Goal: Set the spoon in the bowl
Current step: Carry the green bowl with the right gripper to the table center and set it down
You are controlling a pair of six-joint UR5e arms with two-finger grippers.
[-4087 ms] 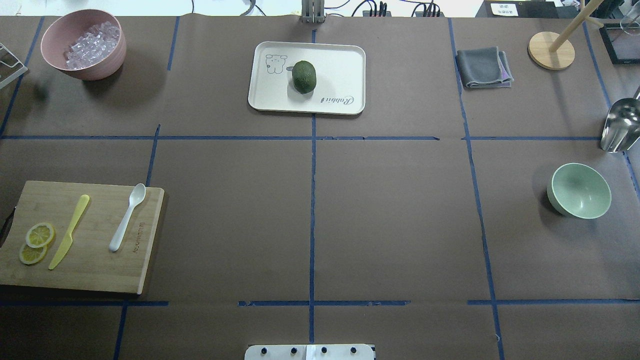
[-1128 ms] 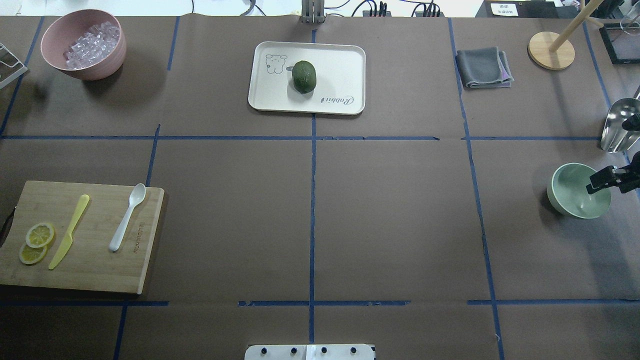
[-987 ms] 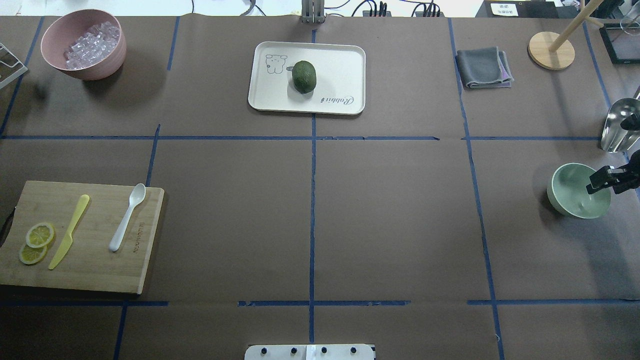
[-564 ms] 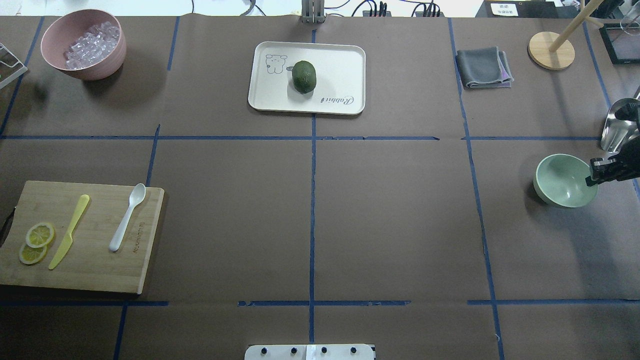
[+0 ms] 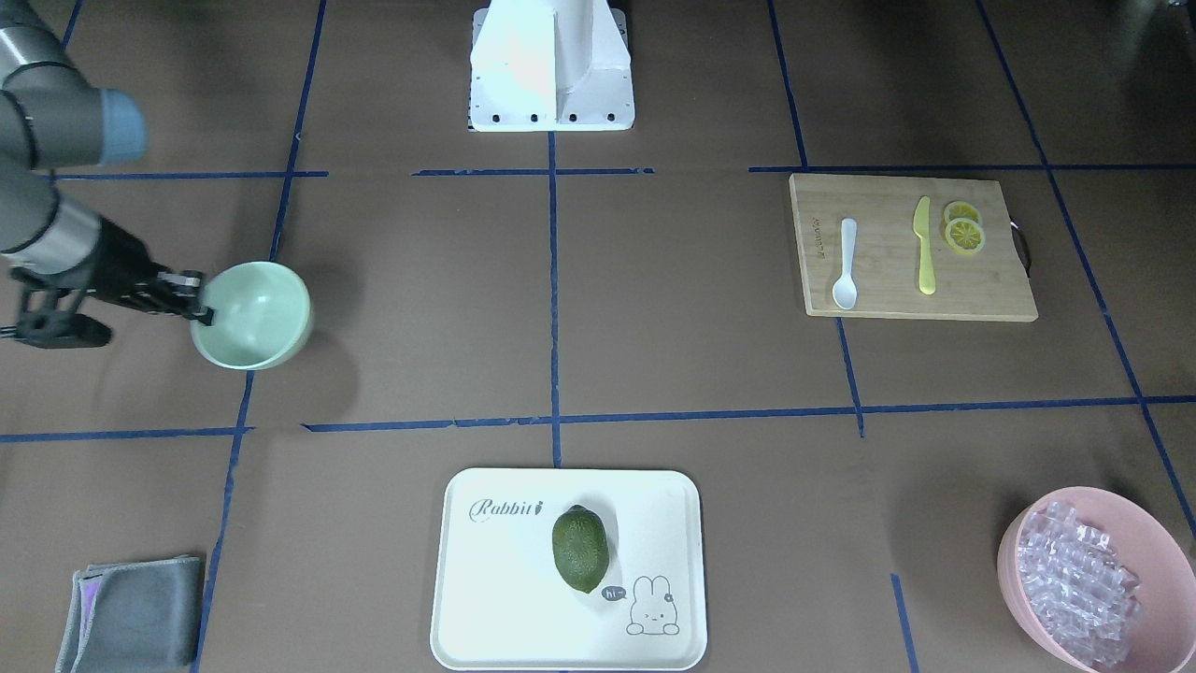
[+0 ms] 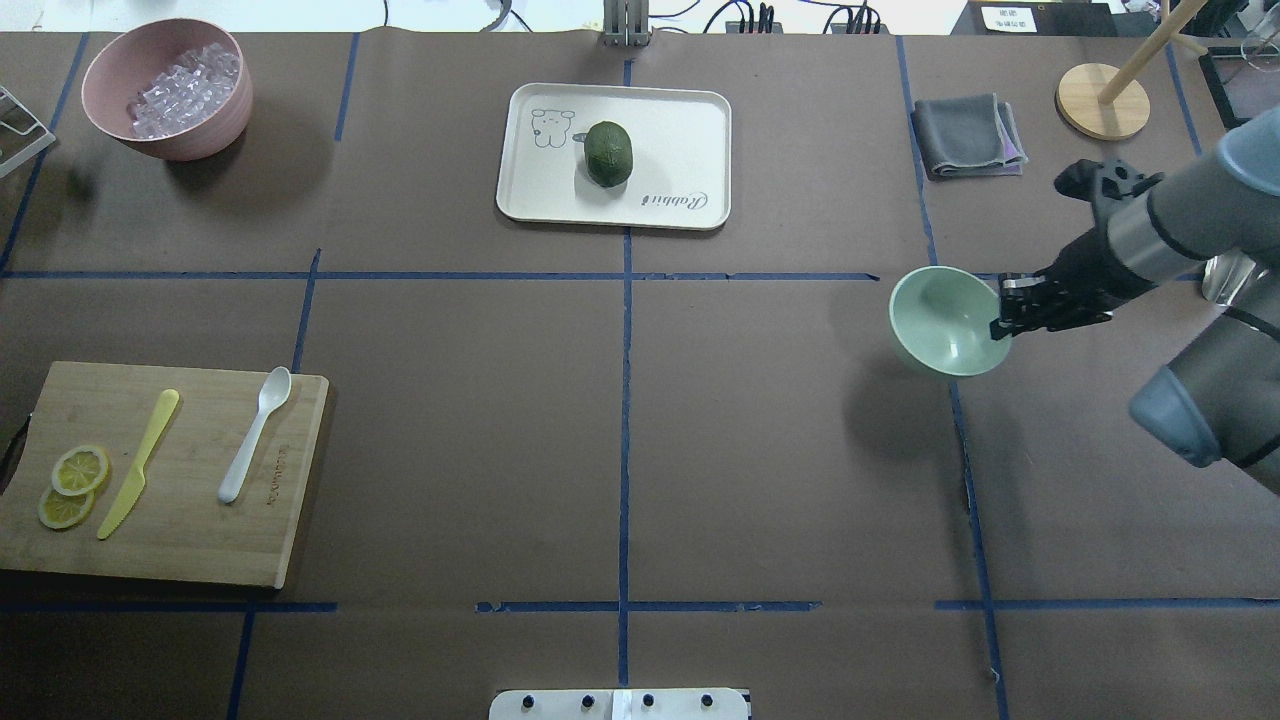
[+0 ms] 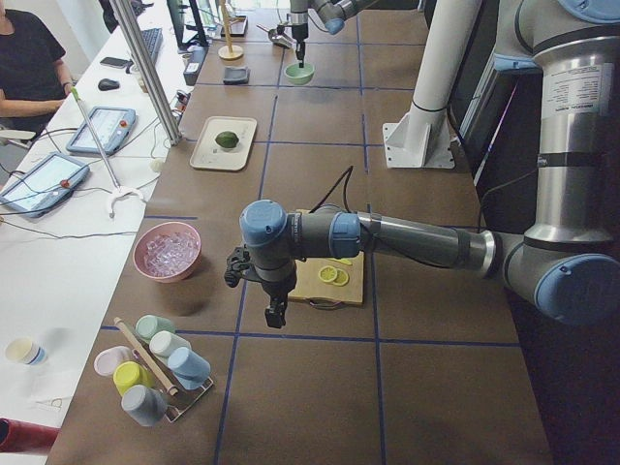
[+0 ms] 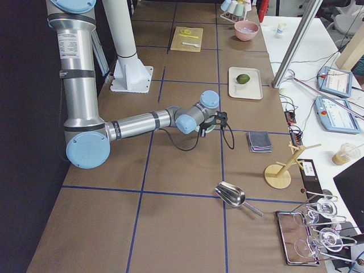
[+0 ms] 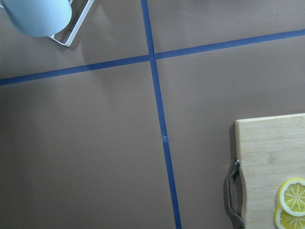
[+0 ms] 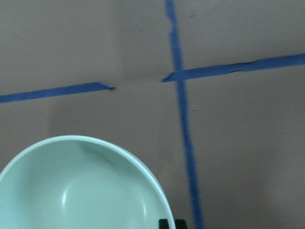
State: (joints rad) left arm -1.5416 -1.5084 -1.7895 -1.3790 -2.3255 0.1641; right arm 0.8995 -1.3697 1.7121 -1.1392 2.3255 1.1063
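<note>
The white spoon (image 6: 255, 433) lies on the wooden cutting board (image 6: 190, 540) at the table's left, next to the yellow knife (image 6: 138, 464); it also shows in the front view (image 5: 847, 263). My right gripper (image 6: 1003, 312) is shut on the rim of the mint-green bowl (image 6: 940, 322) and holds it above the table, right of centre. The bowl fills the bottom of the right wrist view (image 10: 81, 191). My left gripper (image 7: 275, 315) shows only in the exterior left view, past the board's end; I cannot tell whether it is open.
A white tray (image 6: 680, 120) with a green fruit (image 6: 608, 153) is at the back centre. A pink bowl of clear cubes (image 6: 167, 88) is back left. A grey cloth (image 6: 966, 135), a wooden stand (image 6: 1102, 100) and a metal scoop (image 8: 230, 195) are on the right. Lemon slices (image 6: 72, 484) lie on the board.
My right gripper came in over the bowl, closed on its rim, lifted it and carried it leftward. The spoon has not moved.
</note>
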